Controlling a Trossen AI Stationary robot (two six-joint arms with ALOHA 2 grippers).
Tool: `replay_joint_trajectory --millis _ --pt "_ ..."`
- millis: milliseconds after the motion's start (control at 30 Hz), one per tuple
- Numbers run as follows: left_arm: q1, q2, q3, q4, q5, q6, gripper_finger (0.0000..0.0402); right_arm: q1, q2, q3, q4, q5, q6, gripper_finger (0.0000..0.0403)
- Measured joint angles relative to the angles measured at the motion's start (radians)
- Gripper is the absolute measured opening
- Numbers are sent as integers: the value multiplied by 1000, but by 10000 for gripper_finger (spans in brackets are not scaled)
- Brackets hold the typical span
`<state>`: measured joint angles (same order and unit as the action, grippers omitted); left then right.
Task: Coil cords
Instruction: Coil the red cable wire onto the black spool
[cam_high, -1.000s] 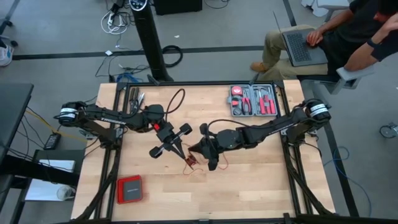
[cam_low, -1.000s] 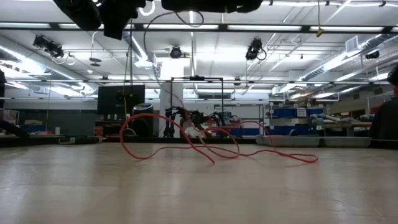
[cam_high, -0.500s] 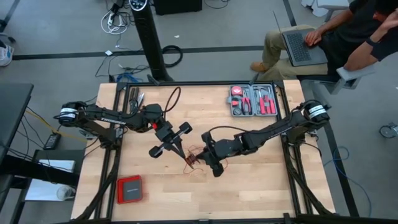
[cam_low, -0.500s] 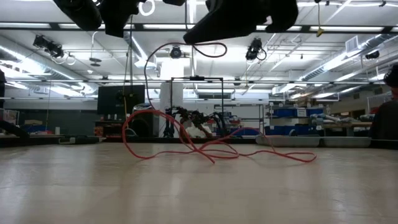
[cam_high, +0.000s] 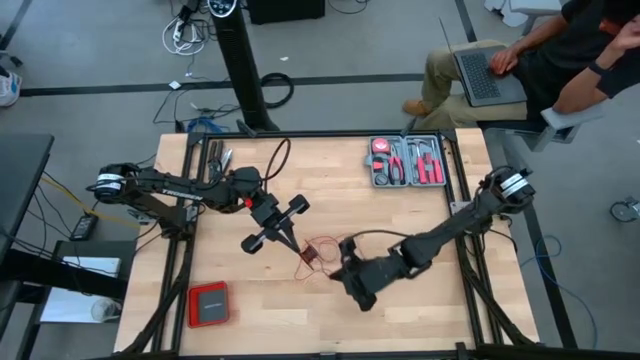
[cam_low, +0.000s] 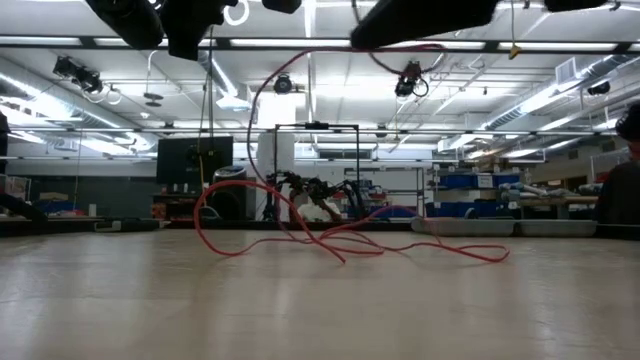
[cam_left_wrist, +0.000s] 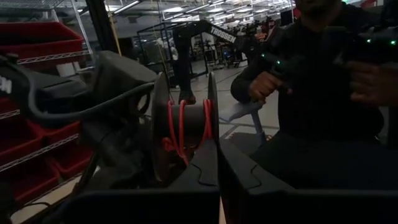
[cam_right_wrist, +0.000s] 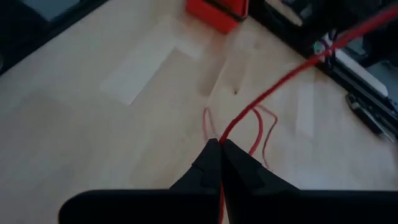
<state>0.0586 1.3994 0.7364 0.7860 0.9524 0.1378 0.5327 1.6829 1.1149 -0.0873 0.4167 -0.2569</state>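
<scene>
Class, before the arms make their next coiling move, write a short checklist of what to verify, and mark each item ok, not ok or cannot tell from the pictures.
1. Right gripper shut on the red cord: ok, the strand runs out from between the closed fingertips.
2. Left gripper shut on the spool, which carries red windings: ok.
3. Cord fully coiled: not ok, loose loops lie on the table.
4. Loose loops free of knots: cannot tell.
5. Cord clear of the grey tool tray and red box: ok, both sit apart from it.
</scene>
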Motion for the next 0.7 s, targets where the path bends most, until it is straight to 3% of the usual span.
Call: replay_joint_trajectory --millis 200,400,700 --pt "0 0 0 0 -24 -11 0 70 0 65 -126 90 36 0" --pt "0 0 0 1 -62 -11 0 102 -1 104 -131 91 55 0" --pt "-1 0 0 11 -97 45 0 5 -1 50 -77 87 27 0"
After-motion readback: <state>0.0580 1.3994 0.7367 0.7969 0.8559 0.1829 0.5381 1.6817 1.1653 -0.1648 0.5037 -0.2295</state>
